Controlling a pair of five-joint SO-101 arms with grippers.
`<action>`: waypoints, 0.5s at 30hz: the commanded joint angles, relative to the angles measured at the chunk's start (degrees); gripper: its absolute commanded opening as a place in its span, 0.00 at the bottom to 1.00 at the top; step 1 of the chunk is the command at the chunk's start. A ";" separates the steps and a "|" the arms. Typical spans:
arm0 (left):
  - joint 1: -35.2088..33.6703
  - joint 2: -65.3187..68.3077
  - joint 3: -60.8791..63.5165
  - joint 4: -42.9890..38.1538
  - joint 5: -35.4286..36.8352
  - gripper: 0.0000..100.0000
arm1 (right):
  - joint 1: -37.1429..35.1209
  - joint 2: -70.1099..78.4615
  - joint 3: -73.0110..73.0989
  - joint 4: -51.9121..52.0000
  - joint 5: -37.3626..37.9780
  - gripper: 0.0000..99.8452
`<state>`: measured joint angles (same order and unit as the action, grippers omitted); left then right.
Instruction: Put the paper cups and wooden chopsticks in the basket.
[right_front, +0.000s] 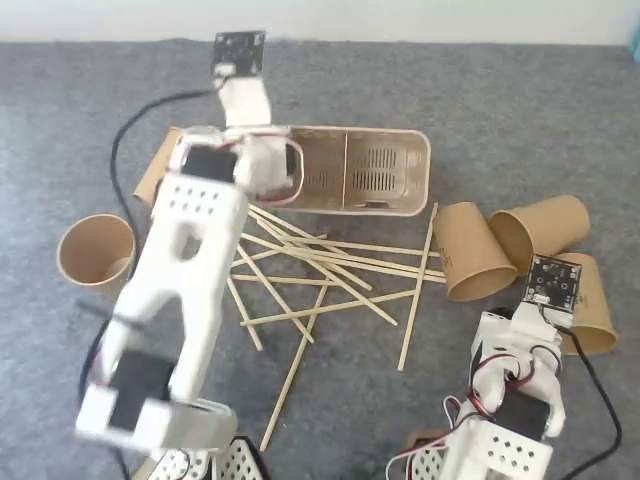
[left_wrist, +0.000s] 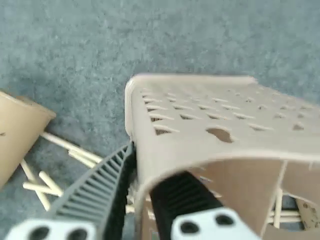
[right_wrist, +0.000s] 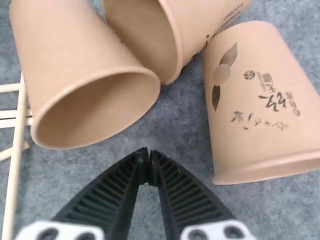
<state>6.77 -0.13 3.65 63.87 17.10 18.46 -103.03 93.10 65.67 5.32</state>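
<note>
Grey felt-like cloth covers the table (right_front: 520, 110), with a pale wall showing beyond its far edge. The basket (right_front: 418, 170) sits toward the far edge, about midway across. The left gripper (left_wrist: 146, 169) holds it at one end, one ribbed finger (left_wrist: 102, 182) outside the short end wall and the other inside, so the jaws look clamped on that wall. The wooden chopsticks (right_front: 330, 262) lie loose and crossed on the cloth just on the near side of the basket, most of them running roughly along its long side. One paper cup (right_front: 95, 250) sits by the left edge and another (right_front: 152, 168) is half hidden behind the left arm. Three more cluster toward the right edge, and the right arm is much the nearer to these. The right gripper (right_wrist: 149, 159) hangs over bare cloth with its jaws closed tip to tip and holding nothing. Just ahead of its tips the nearest cup (right_wrist: 80, 75) lies on its side, open mouth facing the jaws and long axis running away from them. I judge the jaws must open before taking its rim.
</note>
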 joint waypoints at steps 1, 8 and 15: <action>-0.18 8.00 -16.04 5.54 0.62 0.01 | 0.40 -0.92 -0.62 -0.40 0.88 0.01; -0.09 19.43 -43.65 20.84 0.44 0.01 | 0.22 -0.92 0.26 -1.01 0.88 0.01; -0.09 30.07 -67.65 33.93 0.44 0.07 | 0.13 -0.92 0.26 -1.01 0.88 0.01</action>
<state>6.59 27.47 -54.11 94.11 17.54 18.37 -103.03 93.98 65.67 5.32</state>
